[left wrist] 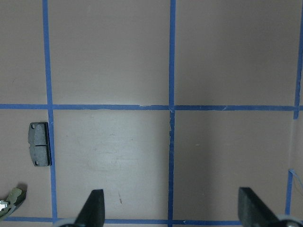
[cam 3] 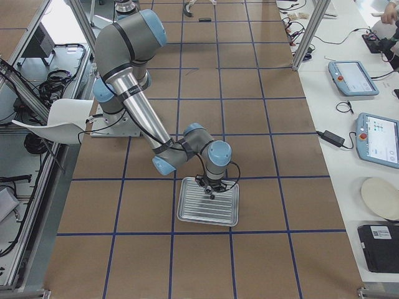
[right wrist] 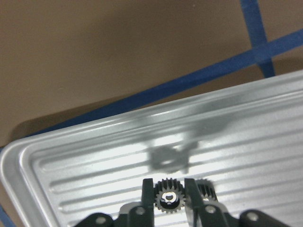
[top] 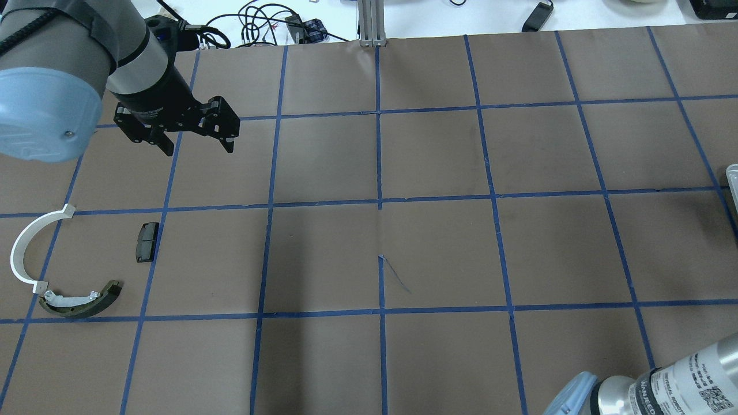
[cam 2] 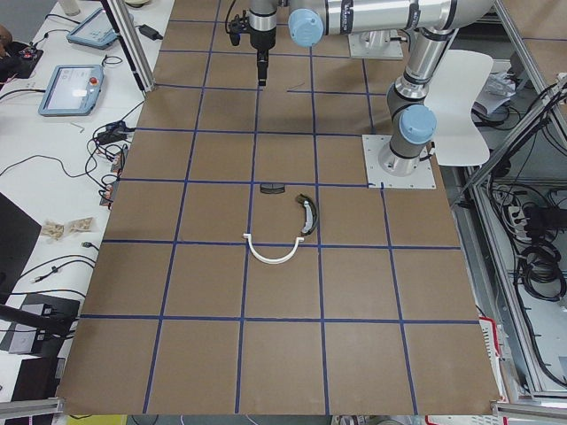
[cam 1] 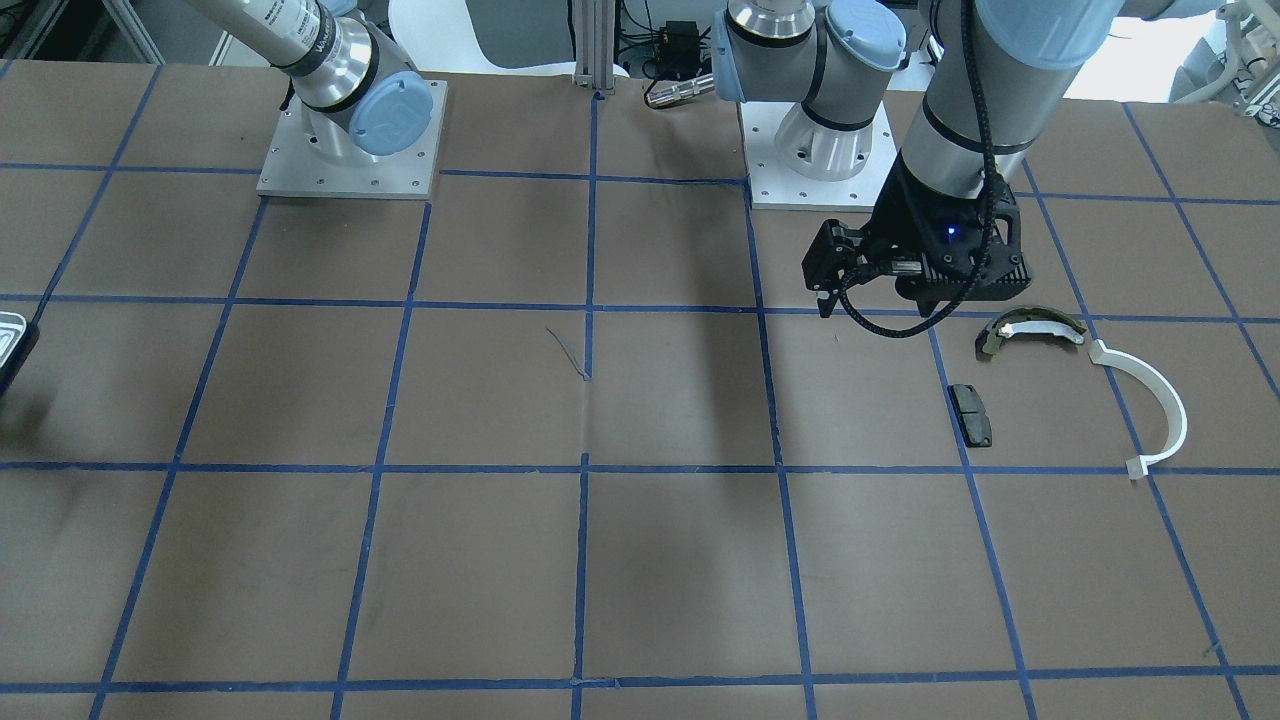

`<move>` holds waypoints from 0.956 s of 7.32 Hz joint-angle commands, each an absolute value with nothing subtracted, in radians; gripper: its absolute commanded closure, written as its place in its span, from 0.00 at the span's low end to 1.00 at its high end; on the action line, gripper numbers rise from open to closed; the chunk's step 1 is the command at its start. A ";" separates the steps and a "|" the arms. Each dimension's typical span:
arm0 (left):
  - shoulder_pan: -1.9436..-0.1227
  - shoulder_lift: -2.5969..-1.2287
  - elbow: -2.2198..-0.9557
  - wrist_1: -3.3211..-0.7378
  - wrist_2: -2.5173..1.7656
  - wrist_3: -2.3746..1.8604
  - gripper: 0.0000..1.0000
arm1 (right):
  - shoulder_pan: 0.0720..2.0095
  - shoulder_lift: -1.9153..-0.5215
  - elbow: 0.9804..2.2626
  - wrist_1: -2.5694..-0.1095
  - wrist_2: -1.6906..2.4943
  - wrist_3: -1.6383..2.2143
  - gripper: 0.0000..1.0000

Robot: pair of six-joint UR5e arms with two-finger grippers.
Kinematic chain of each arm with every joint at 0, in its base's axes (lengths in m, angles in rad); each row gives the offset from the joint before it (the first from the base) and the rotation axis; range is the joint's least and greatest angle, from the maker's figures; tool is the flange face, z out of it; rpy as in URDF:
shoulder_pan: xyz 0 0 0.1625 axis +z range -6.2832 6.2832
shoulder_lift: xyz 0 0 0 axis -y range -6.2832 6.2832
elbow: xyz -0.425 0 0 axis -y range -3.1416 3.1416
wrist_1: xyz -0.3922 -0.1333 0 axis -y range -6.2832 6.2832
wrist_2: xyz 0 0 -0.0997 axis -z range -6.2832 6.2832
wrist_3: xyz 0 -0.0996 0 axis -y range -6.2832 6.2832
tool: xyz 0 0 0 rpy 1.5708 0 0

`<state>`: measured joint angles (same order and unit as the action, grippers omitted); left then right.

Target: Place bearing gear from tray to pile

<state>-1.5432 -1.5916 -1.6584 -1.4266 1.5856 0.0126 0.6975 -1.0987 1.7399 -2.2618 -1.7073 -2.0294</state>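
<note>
My right gripper [right wrist: 167, 190] is shut on a small black toothed bearing gear [right wrist: 167, 198]. It holds the gear just above the white ridged tray [right wrist: 85, 165], where the gear casts a shadow. In the exterior right view the tray [cam 3: 212, 215] lies under that gripper [cam 3: 209, 185]. The pile sits at the other end of the table: an olive brake shoe [top: 81, 300], a white half-ring arc [top: 23, 248] and a black pad [top: 147, 242]. My left gripper [top: 196, 138] hangs open and empty beyond the pile, with the pad [left wrist: 40, 144] in its wrist view.
The table is brown paper with a blue tape grid. The two arm bases [cam 1: 350, 150] [cam 1: 820, 150] stand at the robot side. A tray corner [cam 1: 8, 335] shows at the front view's left edge. Cables and tablets [cam 2: 71, 88] lie on the side bench.
</note>
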 commanded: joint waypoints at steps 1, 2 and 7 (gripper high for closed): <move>-1.543 -1.591 -1.660 -1.427 1.586 0.012 0.00 | 0.791 -1.207 1.755 -2.165 -1.701 -1.817 1.00; -1.543 -1.591 -1.660 -1.427 1.586 0.017 0.00 | 0.883 -1.227 1.761 -2.136 -1.672 -1.664 1.00; -1.543 -1.591 -1.660 -1.427 1.588 0.020 0.00 | 1.421 -1.244 1.747 -2.102 -1.623 -0.818 1.00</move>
